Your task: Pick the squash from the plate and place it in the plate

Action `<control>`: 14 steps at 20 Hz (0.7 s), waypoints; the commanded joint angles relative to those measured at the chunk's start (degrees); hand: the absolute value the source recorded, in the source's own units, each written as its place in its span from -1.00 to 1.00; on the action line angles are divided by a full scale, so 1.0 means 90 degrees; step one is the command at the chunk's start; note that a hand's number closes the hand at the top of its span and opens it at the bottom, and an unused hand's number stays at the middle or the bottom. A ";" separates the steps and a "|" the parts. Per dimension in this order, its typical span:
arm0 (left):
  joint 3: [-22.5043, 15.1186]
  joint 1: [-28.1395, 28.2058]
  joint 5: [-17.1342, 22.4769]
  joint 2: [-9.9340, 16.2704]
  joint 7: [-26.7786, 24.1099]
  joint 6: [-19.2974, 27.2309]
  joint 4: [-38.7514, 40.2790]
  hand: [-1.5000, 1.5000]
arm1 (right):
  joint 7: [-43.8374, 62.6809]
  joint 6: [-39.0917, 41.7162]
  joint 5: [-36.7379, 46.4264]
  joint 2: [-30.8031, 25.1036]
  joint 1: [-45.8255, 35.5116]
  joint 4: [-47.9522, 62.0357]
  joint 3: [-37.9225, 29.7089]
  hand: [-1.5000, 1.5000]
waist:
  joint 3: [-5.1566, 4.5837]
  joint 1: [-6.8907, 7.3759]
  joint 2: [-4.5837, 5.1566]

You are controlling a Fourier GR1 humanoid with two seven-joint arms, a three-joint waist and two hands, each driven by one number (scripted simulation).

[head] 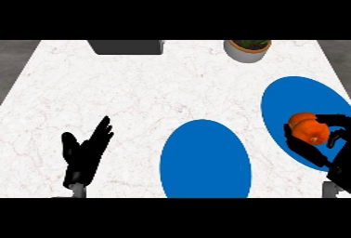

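Note:
An orange squash (pixel 306 127) is held above the blue plate (pixel 295 95) at the right of the counter. My right hand (pixel 322 153) comes in from the lower right, its fingers and thumb curled round the squash from both sides. A second blue plate (pixel 204 160) lies near the counter's front middle with nothing on it. My left hand (pixel 86 155) rests open at the lower left, fingers pointing up.
A potted plant in a white pot (pixel 247 49) stands at the back right. A dark grey box (pixel 128 46) sits at the back edge, left of centre. The white marble counter (pixel 123 97) spreads between them.

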 commanded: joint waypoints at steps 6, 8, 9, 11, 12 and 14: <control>0.0125 -0.0116 0.0082 0.0075 -0.0024 -0.0179 0.0152 0.00 | -0.2194 0.0668 -0.2049 -0.1069 -0.2047 0.3501 -0.1693 1.00 | 0.0006 0.0076 0.0025; -0.0069 0.0070 -0.0065 -0.0095 0.0103 0.0010 -0.0170 0.00 | -0.2989 0.0451 -0.2076 -0.0821 -0.2430 0.4419 -0.1762 1.00 | 0.0004 0.0085 0.0017; 0.0240 -0.0460 0.0050 0.0040 0.0008 -0.0097 0.0400 0.00 | -0.3141 0.0477 -0.2153 -0.0980 -0.2676 0.4759 -0.1967 1.00 | 0.0002 0.0054 0.0026; 0.0205 -0.0456 -0.0094 -0.0063 -0.0358 -0.0073 0.0840 0.00 | -0.3525 0.0766 -0.2363 -0.1189 -0.2999 0.5305 -0.2166 1.00 | -0.0001 0.0037 0.0024; 0.0193 -0.0404 0.0043 0.0082 -0.0083 -0.0211 0.0383 0.00 | -0.1948 0.0995 -0.1836 -0.1415 -0.2917 0.5477 -0.1815 1.00 | -0.0004 0.0140 0.0051; -0.0043 -0.0165 -0.0080 -0.0103 -0.0288 -0.0188 0.0369 0.00 | -0.1966 0.0963 -0.1283 -0.1586 -0.2849 0.6197 -0.1511 -1.00 | 0.0003 0.0292 0.0102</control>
